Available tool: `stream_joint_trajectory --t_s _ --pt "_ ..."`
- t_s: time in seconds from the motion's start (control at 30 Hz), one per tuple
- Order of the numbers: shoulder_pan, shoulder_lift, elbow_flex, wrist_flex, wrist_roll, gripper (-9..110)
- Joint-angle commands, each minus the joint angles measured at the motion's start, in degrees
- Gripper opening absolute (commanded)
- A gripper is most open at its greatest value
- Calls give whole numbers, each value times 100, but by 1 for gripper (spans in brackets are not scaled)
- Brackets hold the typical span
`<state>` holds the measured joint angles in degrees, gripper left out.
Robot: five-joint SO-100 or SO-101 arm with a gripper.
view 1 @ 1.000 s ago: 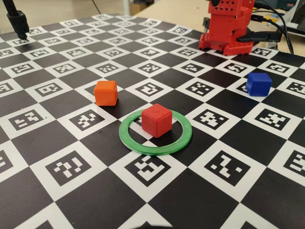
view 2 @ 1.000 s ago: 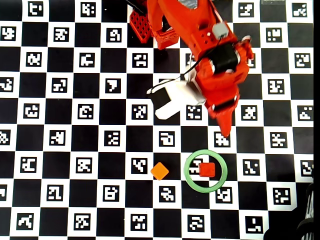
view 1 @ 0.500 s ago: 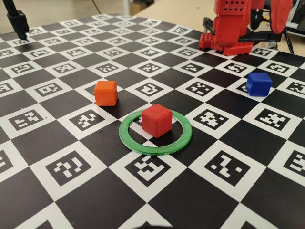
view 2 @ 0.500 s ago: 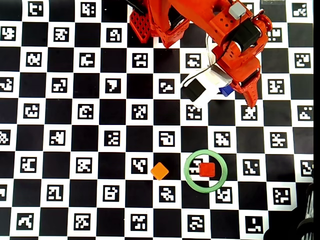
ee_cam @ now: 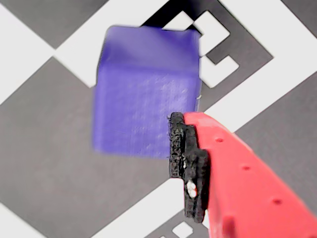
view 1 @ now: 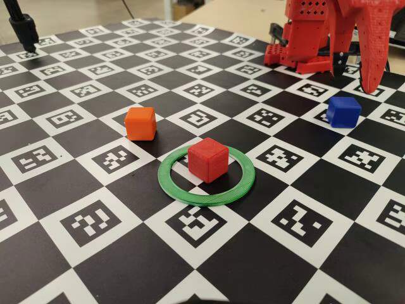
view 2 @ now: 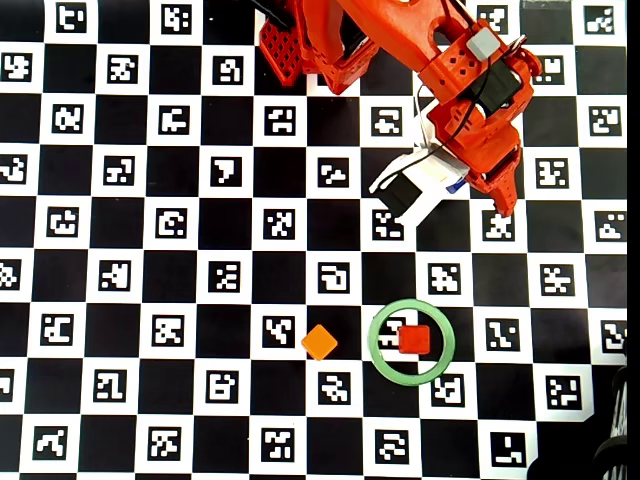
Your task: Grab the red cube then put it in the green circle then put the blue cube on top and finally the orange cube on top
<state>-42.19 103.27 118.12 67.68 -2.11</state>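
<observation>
I see the red cube [view 1: 207, 159] already sitting inside the green circle [view 1: 178, 185], the orange cube [view 1: 140, 123] waiting to its left, and my gripper [ee_cam: 184, 163] beside the blue cube [view 1: 343, 111] far right, its opening impossible to tell.

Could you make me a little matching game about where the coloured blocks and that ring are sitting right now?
Things:
1. red cube
2. orange cube
3. blue cube
4. green circle

Places:
A. right under the gripper, off to the right in the fixed view
B. flat on the checkered board, around a cube
C. inside the ring
D. alone on the board, left of the ring in the fixed view

Pairs: 1-C, 2-D, 3-A, 4-B
</observation>
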Motion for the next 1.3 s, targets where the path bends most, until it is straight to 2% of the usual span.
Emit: stream_joint_trajectory --t_s 0.0,1.27 --pt "-79 -26 -18 -176 26 46" --pt "-457 -352 861 -1187 193 46"
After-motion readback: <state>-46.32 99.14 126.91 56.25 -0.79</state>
